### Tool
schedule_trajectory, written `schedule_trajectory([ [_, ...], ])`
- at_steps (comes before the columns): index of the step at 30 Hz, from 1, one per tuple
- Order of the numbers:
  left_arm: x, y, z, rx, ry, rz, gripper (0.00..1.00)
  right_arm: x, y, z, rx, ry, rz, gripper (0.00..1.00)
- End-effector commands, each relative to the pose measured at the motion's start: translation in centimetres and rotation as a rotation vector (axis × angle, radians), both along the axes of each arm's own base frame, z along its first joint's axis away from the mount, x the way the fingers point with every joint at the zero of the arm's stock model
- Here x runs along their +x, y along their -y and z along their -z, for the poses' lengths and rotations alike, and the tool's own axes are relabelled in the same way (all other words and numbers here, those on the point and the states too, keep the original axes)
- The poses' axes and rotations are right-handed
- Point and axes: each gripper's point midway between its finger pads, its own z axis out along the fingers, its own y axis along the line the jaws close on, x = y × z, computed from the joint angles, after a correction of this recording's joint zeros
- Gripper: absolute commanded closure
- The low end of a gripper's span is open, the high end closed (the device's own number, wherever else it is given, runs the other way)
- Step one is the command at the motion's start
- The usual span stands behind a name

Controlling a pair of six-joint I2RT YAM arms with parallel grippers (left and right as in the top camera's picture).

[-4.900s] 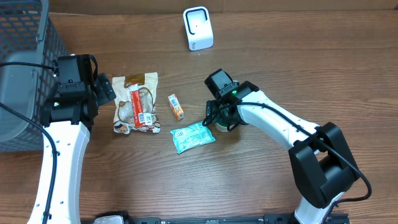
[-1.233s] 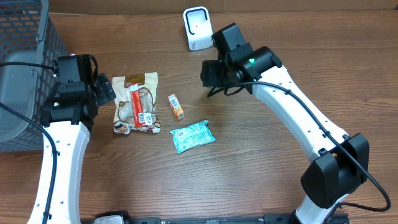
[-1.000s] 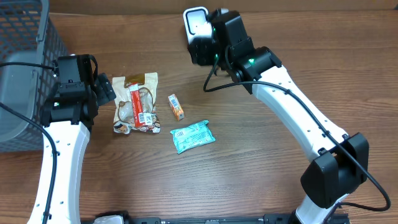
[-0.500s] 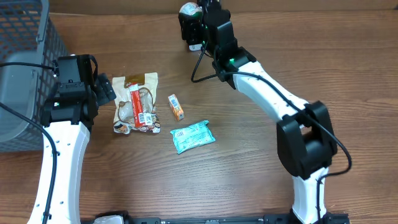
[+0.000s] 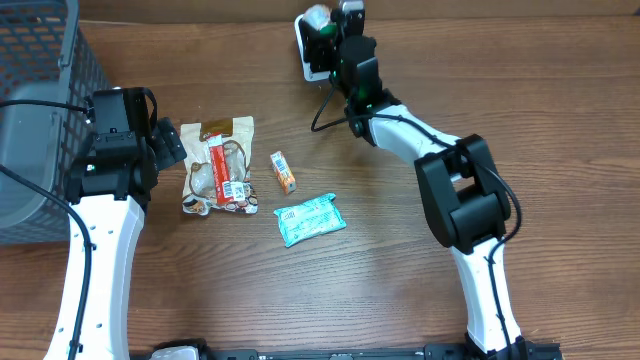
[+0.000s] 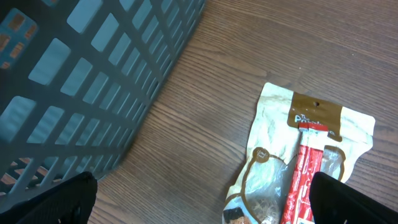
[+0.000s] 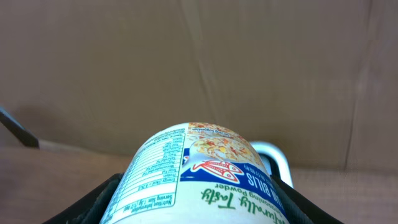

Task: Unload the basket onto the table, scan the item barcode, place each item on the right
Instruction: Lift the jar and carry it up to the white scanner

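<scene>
The item is a white jar [image 7: 199, 180] with a blue fish label and green lettering. My right gripper [image 7: 199, 208] is shut on it, one dark finger on each side. In the overhead view the jar [image 5: 317, 18] is held up at the table's far edge by the right gripper [image 5: 333, 28], directly in front of the white scanner [image 5: 309, 64]. The scanner's rounded rim [image 7: 281, 158] shows just behind the jar. No barcode shows on the jar in these views. My left gripper [image 5: 166, 144] stands open at the left, with nothing between its fingers.
A clear snack bag [image 5: 220, 165] with a red strip lies beside the left gripper. A small orange box [image 5: 283, 172] and a teal packet [image 5: 310, 220] lie mid-table. A dark mesh basket [image 5: 40, 100] fills the far left. A cardboard wall [image 7: 199, 62] rises behind the scanner.
The right arm has lifted the jar from mid-table and carried it back to the scanner. In the last half second it shifted slightly right. The left arm has not moved.
</scene>
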Motion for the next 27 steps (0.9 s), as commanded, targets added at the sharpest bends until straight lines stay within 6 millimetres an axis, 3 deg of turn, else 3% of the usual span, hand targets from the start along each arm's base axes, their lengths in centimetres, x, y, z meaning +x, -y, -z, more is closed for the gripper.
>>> schedule_trajectory([
  [1, 0.2, -0.1, -0.4, 0.015, 0.008, -0.004, 0.00, 1.5, 0.6, -0.5, 0.018, 0.050, 0.016, 0.96],
  [6, 0.2, -0.1, -0.4, 0.015, 0.008, -0.004, 0.00, 2.5, 1.9, -2.9, 0.080, 0.180, 0.033, 0.96],
  [12, 0.2, -0.1, -0.4, 0.015, 0.008, -0.004, 0.00, 2.7, 0.6, -5.3, 0.098, 0.216, -0.002, 0.96],
  [16, 0.2, -0.1, -0.4, 0.015, 0.008, -0.004, 0.00, 2.9, 0.8, -4.1, 0.102, 0.194, 0.001, 0.96],
  [20, 0.2, -0.1, -0.4, 0.015, 0.008, -0.004, 0.00, 3.2, 0.6, -1.5, 0.145, 0.150, 0.005, 0.96],
  [27, 0.2, -0.1, -0.4, 0.015, 0.008, -0.004, 0.00, 3.2, 0.2, -2.1, 0.154, 0.160, -0.015, 0.96],
])
